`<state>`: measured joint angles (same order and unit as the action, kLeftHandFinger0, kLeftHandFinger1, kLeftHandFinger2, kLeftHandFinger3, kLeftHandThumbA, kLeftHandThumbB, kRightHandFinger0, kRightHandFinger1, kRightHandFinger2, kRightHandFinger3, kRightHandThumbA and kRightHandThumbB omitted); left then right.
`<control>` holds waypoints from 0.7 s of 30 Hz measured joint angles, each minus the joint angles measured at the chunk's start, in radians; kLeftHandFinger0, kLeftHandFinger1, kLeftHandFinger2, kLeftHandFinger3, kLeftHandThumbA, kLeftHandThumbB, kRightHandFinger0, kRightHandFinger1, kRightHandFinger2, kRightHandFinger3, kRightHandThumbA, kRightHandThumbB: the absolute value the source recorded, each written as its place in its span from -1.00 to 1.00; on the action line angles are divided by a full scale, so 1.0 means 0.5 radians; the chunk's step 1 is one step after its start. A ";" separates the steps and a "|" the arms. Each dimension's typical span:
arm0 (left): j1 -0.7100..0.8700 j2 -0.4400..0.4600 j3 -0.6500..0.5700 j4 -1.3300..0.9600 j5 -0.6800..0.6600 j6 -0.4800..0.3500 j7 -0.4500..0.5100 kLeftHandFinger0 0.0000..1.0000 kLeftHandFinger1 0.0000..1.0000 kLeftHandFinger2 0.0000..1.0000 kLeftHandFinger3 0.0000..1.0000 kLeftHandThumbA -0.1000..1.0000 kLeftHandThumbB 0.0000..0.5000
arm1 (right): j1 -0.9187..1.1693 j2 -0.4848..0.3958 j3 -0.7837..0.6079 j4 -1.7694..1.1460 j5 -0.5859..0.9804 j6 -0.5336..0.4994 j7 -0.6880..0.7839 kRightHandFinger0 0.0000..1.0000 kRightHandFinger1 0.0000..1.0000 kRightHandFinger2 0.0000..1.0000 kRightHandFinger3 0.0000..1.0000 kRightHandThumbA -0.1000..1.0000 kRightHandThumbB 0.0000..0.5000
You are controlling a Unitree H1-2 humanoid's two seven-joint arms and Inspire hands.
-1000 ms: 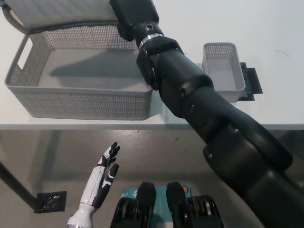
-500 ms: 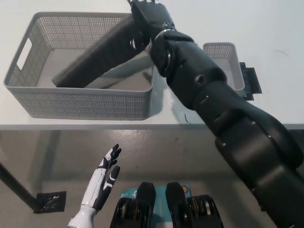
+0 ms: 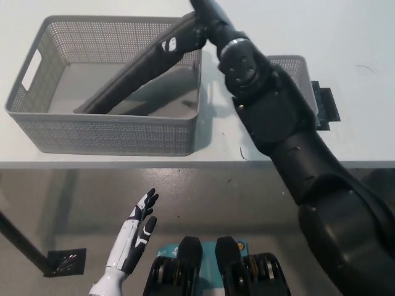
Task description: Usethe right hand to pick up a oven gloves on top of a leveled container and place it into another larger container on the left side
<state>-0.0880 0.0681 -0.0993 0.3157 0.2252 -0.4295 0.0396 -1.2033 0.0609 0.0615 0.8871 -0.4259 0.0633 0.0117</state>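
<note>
Progress: late stage judged; the oven glove (image 3: 139,71) is already over and partly inside the large container (image 3: 37,126), so pick-up and carry are taken as done.
Left to do: the glove is not yet seen lying flat and free; release and arm withdrawal are judged outstanding.
Oven glove: a long dark strip, slanted. Its lower end is down on the floor of the large container near the front left, and its upper end is raised at the back right rim.
Right hand: the right hand (image 3: 196,24) is seen at the top edge of the view, at the glove's upper end by the container's back right corner. Fingers are mostly cut off or dark against the glove, so grip cannot be told; contact with the glove's top end is likely but not confirmed.
Glove vs hand: the glove hangs down and to the left from the hand, into the basket.
Small container: the small container (image 3: 295,65) is seen on the right, largely hidden by the black arm; nothing is seen on top of it.
Left hand: the left hand (image 3: 133,237) is held low, below the tabletop (image 3: 358,123) edge, fingers spread, nothing held.
Risk: the upper end may be left draped on the rim if released here.
</note>
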 measured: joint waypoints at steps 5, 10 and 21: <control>0.000 0.000 -0.002 0.001 0.000 0.000 0.000 1.00 1.00 1.00 1.00 1.00 -0.92 | 0.145 -0.086 -0.102 -0.261 0.122 0.025 0.019 1.00 1.00 1.00 1.00 1.00 0.78; 0.000 0.000 -0.003 0.004 0.000 0.000 0.000 1.00 1.00 1.00 1.00 1.00 -0.94 | 0.329 -0.214 -0.209 -0.518 0.235 0.044 0.034 1.00 1.00 1.00 1.00 1.00 0.78; 0.001 0.000 -0.003 0.011 0.000 0.001 0.000 1.00 1.00 1.00 1.00 1.00 -0.95 | 0.937 -0.504 -0.447 -1.116 0.491 0.079 0.040 1.00 1.00 1.00 1.00 1.00 0.80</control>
<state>-0.0877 0.0678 -0.1009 0.3211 0.2252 -0.4291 0.0397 -0.7349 -0.1913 -0.1622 0.3294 -0.1802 0.1030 0.0318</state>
